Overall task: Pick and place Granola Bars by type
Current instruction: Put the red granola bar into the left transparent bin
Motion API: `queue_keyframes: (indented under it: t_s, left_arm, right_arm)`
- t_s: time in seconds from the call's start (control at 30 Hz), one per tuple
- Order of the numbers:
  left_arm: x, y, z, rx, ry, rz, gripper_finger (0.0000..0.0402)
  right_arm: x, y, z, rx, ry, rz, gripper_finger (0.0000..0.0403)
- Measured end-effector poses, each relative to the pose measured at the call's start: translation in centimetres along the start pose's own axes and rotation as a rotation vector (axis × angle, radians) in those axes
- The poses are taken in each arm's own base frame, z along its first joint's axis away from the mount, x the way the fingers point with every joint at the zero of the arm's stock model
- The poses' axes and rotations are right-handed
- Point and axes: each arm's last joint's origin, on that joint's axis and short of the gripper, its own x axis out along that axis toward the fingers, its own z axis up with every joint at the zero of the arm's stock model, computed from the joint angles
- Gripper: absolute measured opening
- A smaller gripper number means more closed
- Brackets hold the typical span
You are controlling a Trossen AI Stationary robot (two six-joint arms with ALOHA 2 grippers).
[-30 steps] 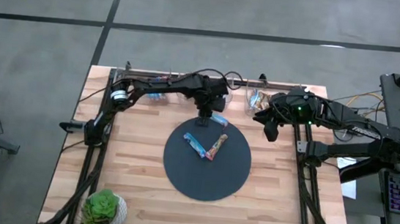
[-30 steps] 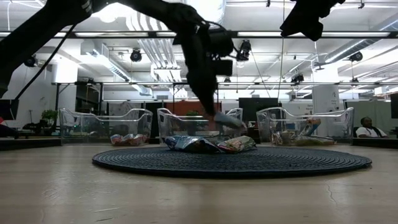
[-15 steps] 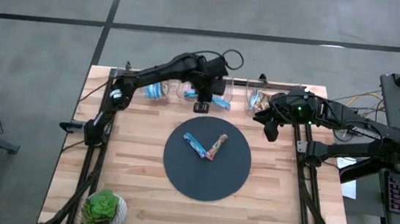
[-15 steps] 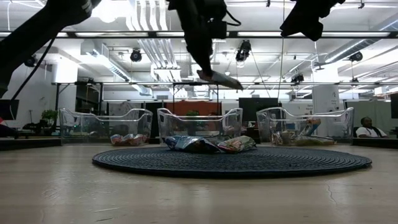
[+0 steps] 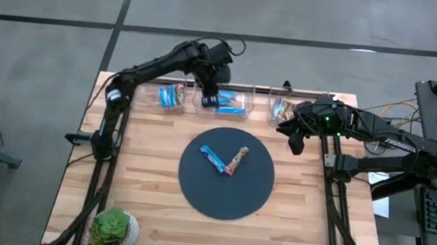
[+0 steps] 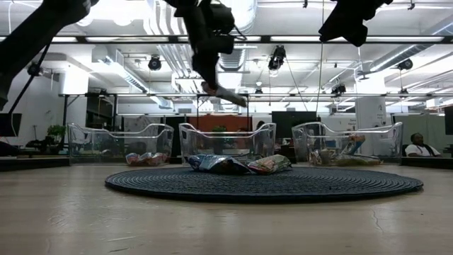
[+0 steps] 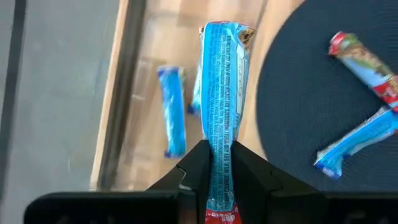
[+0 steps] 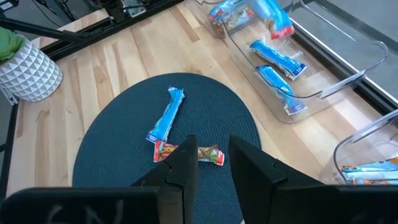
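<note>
Granola bars in shiny wrappers are being sorted into clear plastic bins along the far edge. From above, the left gripper (image 5: 214, 98) passes over the middle clear bin (image 5: 224, 103), apparently to carry its bar on to the left one, while two bars (image 5: 225, 159) lie crossed on the dark round woven mat (image 5: 226, 173). The right gripper (image 5: 296, 140) waits beside the mat's right. At table level, the held bright blue bar (image 6: 225, 93) dangles high above the bins. The left wrist camera alone shows fingers (image 7: 252, 177) clamped on its end. The right wrist view shows that gripper parted and empty.
</note>
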Motion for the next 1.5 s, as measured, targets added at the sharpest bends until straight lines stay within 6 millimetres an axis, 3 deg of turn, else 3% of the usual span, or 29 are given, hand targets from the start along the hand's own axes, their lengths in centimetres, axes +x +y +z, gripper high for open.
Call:
queue_keyframes:
  t_s: [0.2, 0.4, 0.67, 0.97, 1.27, 1.5]
  left_arm:
    - [-0.6, 2.5, -2.3, -0.154, 0.025, 0.026, 0.0044]
    - [-1.5, 4.1, -6.2, -0.287, 0.047, 0.058, 0.0044]
    - [-2.6, 3.2, -12.4, -0.496, 0.005, 0.127, 0.0044]
    - [-3.8, 1.0, -18.2, -0.894, -0.001, 0.424, 0.0044]
    - [-3.0, 0.3, -20.3, -1.115, -0.030, 0.570, 0.0044]
    - [-2.1, 0.4, -20.4, -1.178, -0.054, 0.595, 0.0044]
  right_arm:
    - [0.0, 0.0, 0.0, -0.004, 0.000, 0.000, 0.0084]
    - [0.0, 0.0, 0.0, -0.022, 0.000, 0.000, 0.0084]
    - [0.0, 0.0, 0.0, -0.030, -0.002, 0.000, 0.0084]
    - [0.0, 0.0, 0.0, -0.037, -0.004, 0.001, 0.0084]
    - [0.0, 0.0, 0.0, -0.037, -0.004, 0.000, 0.0084]
    - [0.0, 0.0, 0.0, -0.037, -0.004, 0.000, 0.0084]
